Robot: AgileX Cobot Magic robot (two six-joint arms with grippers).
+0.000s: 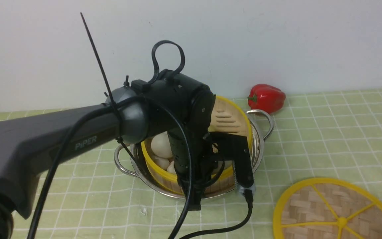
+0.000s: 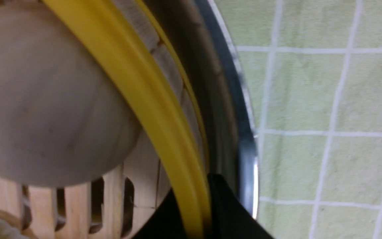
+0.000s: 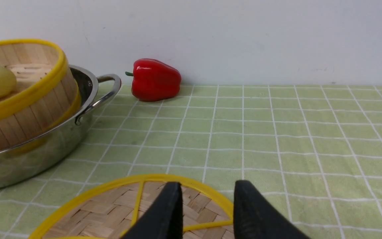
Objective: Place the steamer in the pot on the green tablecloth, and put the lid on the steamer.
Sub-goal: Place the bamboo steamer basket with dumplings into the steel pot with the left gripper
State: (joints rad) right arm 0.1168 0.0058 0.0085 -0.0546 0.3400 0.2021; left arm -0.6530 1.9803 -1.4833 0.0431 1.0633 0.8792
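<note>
Bamboo steamer (image 1: pixel 151 162) mostly behind left arm (image 1: pixel 61 132)

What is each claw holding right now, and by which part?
Left claw: round slatted bamboo steamer, pinched at its yellow rim. Right claw: open, holding nothing.

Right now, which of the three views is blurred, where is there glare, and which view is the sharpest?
Left wrist view: too close, so the steamer rim and a white bun are blurred; a bright glint sits on the pot rim. Front view: even light, slightly soft. Right wrist view: sharpest; the red pepper carries small highlights, and the pot wall mirrors the green tablecloth.
</note>
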